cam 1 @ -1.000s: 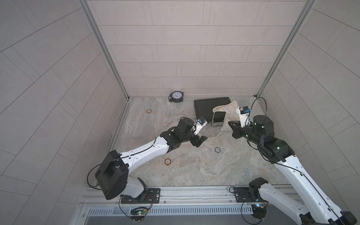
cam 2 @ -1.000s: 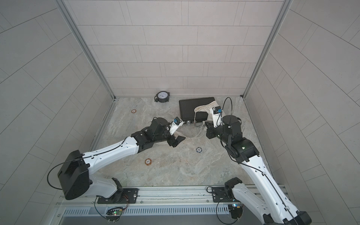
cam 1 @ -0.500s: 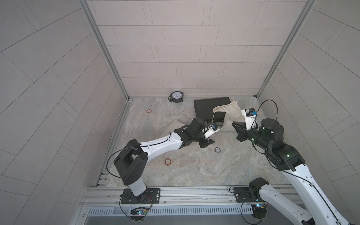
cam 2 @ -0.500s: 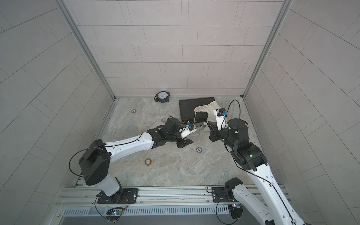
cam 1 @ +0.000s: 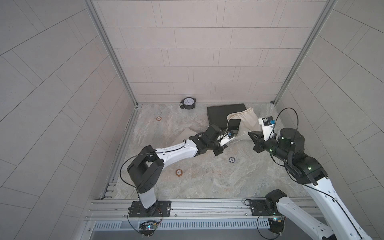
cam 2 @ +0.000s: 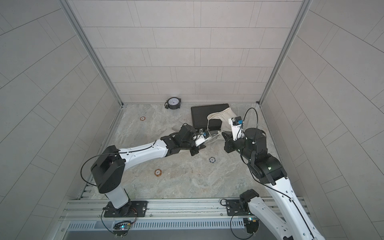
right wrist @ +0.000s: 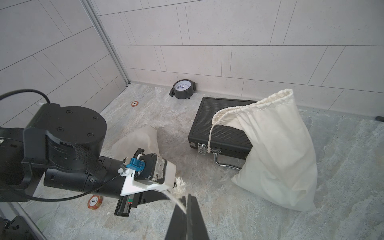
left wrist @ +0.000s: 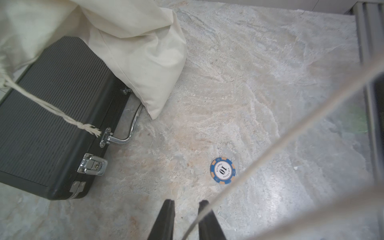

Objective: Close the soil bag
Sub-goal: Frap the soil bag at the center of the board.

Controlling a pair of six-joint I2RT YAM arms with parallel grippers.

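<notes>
- Soil bag, in both top views: it sits near the far right corner of the table, slumped against a black case, with its mouth gaping. A pale cord runs straight between the left gripper and the right gripper. Both grippers are low and just in front of the bag. I cannot trace where the cord joins the bag.
- Left wrist view: the left gripper has its jaws narrow with a gap showing. The cord passes down through that gap and is not visibly pinched. Beyond, the bag's bottom corner rests on the table against the handle side of the case. A blue chip lies apart from both.
- Right wrist view: the right gripper is clamped on the cord just behind its frayed tuft. The bag stands tilted, full and rounded low down and limp above. A second cord hangs loose from the mouth over the case.
- Handling, as I judge it: this is soft, wrinkling cloth with a weighted bottom, so it should sit, but it may tip or slide if pulled from one side. The cloth gives no firm hold. The cords are the place to grip, near their knotted ends, pulled in opposite directions to gather the mouth.
</notes>
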